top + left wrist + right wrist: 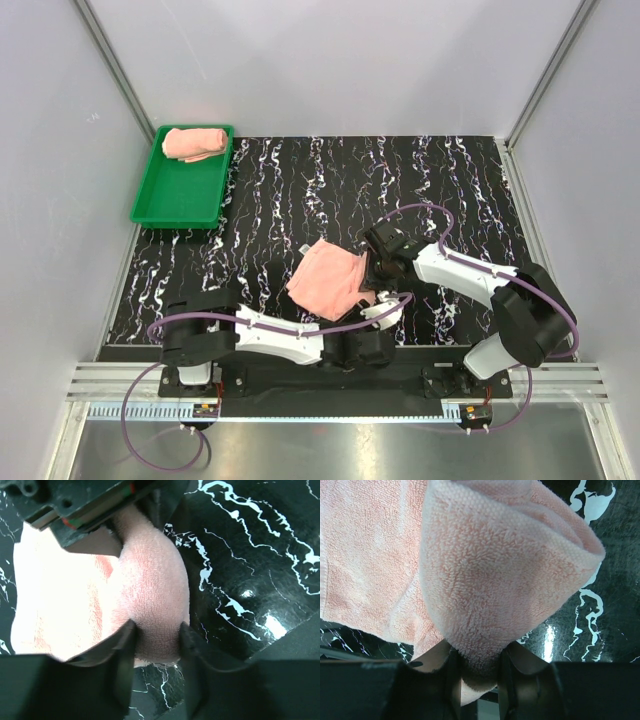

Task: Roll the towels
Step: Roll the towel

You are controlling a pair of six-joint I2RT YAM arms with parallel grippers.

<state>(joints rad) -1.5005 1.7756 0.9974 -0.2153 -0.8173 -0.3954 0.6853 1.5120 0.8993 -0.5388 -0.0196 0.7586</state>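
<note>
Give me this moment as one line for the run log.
second towel: bunched on table | left gripper: shut on second towel | right gripper: shut on second towel | other towel: rolled, in green tray

no text, label, brand, number or sign can be read anywhere.

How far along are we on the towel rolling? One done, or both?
Done: one salmon-pink terry towel lies rolled in the green plastic tray. In hand: the second pink towel sits on the black marbled table, only loosely folded over, with the left hand and right hand each closed on a bunched fold. Left: finishing that roll, then probably placing it in the tray.
</note>
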